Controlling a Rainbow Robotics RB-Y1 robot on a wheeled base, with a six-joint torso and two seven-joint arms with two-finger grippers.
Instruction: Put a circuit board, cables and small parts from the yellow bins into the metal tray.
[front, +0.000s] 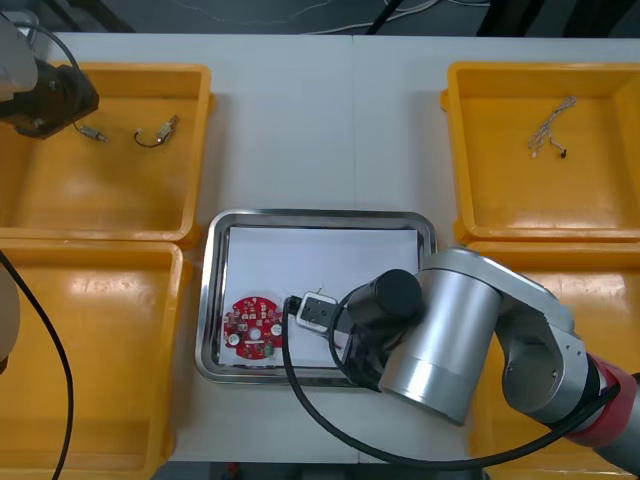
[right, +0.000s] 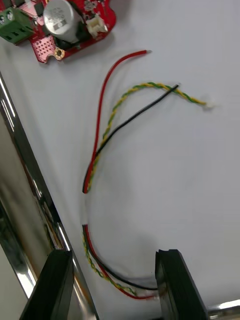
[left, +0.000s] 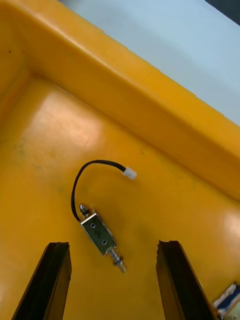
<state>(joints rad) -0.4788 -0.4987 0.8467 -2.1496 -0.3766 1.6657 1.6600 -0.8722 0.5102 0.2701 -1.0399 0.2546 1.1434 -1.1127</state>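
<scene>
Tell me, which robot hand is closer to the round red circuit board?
Right. The right gripper hangs over the metal tray, just beside the circuit board. The left gripper is off in the far left yellow bin.

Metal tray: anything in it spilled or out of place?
Nothing stands out: circuit board and cable bundle lie flat inside the metal tray, right gripper open over that bundle; left gripper open over a small metal part.

Light table (front: 330, 130), dark floor (front: 150, 12) beyond
</scene>
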